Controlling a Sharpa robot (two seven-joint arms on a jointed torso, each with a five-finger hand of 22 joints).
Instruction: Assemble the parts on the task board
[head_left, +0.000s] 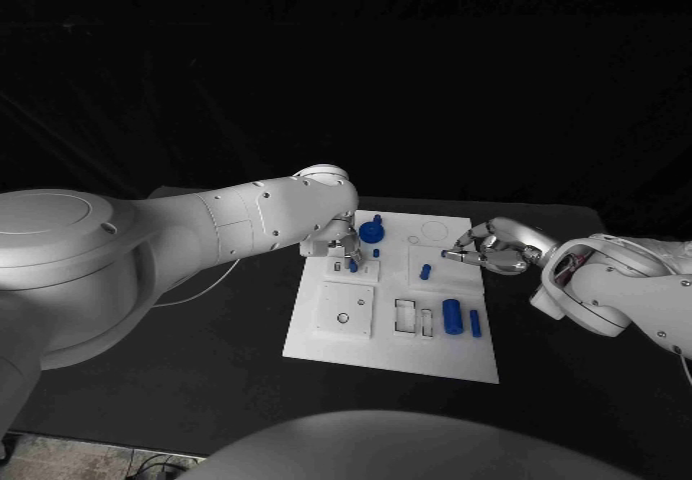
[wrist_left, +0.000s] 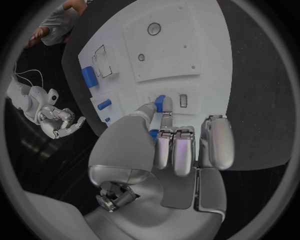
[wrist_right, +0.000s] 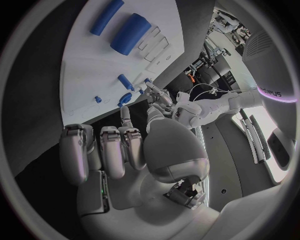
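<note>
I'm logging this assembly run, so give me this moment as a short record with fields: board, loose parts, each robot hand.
board: white task board in the middle of the black table
left robot hand: left hand at the board's far edge, pinching a small blue part
right robot hand: right hand at the board's right edge, fingers curled, holding nothing
loose parts: thick blue cylinder and slim blue rod lying side by side; blue round piece near the left hand

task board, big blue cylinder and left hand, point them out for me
task board (head_left: 325, 340), head view, bare near-left corner of the plate
big blue cylinder (head_left: 451, 317), head view, middle of its side
left hand (wrist_left: 181, 145), left wrist view, backs of its fingers
</note>
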